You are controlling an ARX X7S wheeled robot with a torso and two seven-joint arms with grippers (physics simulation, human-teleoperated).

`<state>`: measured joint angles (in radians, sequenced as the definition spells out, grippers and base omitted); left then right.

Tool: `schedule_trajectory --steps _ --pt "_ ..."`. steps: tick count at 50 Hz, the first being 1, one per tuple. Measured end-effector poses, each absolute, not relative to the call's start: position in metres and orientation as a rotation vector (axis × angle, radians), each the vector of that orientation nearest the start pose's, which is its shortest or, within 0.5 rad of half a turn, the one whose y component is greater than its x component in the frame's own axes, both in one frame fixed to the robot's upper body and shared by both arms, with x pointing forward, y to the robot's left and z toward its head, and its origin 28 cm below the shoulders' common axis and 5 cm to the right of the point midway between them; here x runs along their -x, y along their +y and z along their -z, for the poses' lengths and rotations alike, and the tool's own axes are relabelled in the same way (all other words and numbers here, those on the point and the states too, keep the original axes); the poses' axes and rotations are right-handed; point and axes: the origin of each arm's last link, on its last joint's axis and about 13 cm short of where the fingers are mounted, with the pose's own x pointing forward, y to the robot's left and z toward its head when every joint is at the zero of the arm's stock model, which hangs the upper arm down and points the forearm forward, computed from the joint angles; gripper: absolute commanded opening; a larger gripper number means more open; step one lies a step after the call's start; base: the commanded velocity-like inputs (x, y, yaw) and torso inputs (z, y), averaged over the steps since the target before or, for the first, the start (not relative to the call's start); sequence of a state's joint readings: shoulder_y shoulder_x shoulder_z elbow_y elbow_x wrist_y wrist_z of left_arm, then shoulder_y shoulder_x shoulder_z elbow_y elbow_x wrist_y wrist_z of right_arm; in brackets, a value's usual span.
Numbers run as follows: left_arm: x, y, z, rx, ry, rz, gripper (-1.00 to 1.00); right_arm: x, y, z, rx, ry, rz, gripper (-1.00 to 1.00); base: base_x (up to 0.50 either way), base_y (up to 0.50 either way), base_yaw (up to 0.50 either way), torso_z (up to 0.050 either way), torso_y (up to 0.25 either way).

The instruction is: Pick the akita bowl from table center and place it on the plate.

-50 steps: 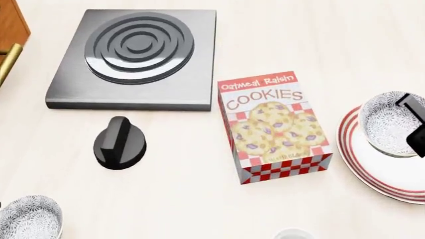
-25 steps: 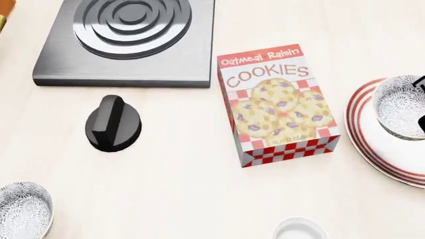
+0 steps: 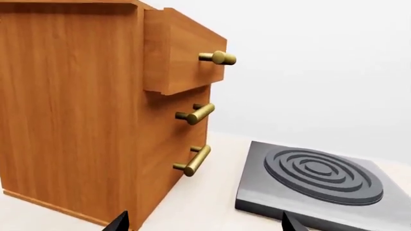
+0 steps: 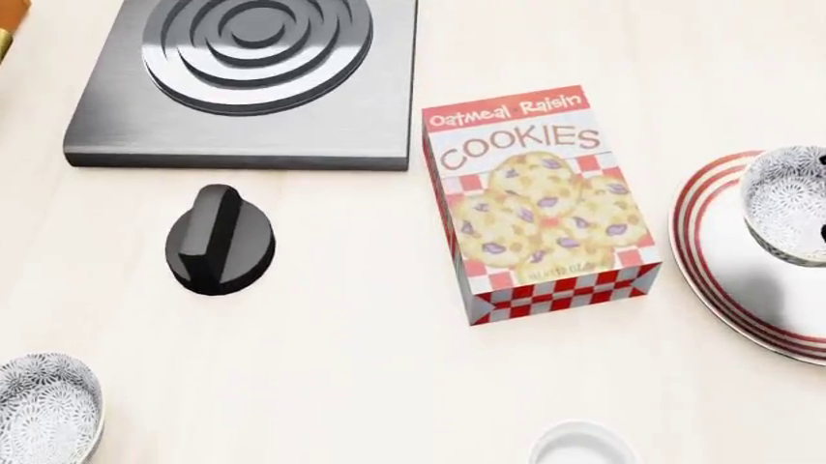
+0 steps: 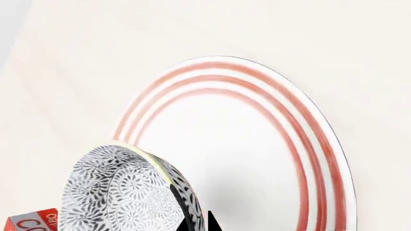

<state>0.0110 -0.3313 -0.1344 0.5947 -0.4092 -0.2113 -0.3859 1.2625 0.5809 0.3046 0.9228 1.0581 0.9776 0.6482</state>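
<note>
Akita bowl (image 4: pixel 790 203), small, round, white with dense grey-black floral pattern: located at 3 o'clock in the head view, over the wide white plate with red concentric rings (image 4: pixel 718 275), toward that plate's 12 o'clock portion. Whether its base touched the plate or hung just above it could not be told.

Right gripper (image 5: pixel 199 222): two dark fingertips only, at the right wrist view's lower edge, set close together and flanking the bowl's (image 5: pixel 125 190) rim wall. It appeared pinched on that rim, the bowl tilted in the wrist view with the plate's bare white centre (image 5: pixel 244 144) lying past it. Judged relation for the coming move: the bowl was already in the right gripper, with the plate directly beneath, so lowering and letting go looked sufficient. The right arm was plainly the nearer.

Left gripper (image 3: pixel 202 224): dark tips spread well apart, holding nothing, facing a brown wooden drawer cabinet (image 3: pixel 83 106) and a dark grey square hob with raised rings (image 3: pixel 314 178).

Also present: a red-and-white cardboard cookie box (image 4: pixel 536 203) at centre; a black knob (image 4: pixel 220 240) at 9 o'clock; a second patterned bowl (image 4: pixel 45 406) at 8 o'clock.
</note>
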Motion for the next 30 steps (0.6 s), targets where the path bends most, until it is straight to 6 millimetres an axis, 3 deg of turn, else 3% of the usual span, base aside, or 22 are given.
schedule_trajectory --steps 28,29,30 --pt "-0.189 0.268 -0.138 0.100 -0.378 -0.279 1.00 -0.365 -0.286 -0.239 -0.945 0.496 0.491 -1.00 0.00 0.00 0.00 0.000 0.000" --pt "-0.189 0.268 -0.138 0.100 -0.378 -0.279 1.00 -0.365 -0.286 -0.238 -0.943 0.498 0.491 1.00 0.00 0.00 0.00 0.000 0.000" --pt "-0.189 0.268 -0.138 0.099 -0.378 -0.278 1.00 -0.366 -0.286 -0.238 -0.942 0.498 0.489 1.00 0.00 0.00 0.00 0.000 0.000"
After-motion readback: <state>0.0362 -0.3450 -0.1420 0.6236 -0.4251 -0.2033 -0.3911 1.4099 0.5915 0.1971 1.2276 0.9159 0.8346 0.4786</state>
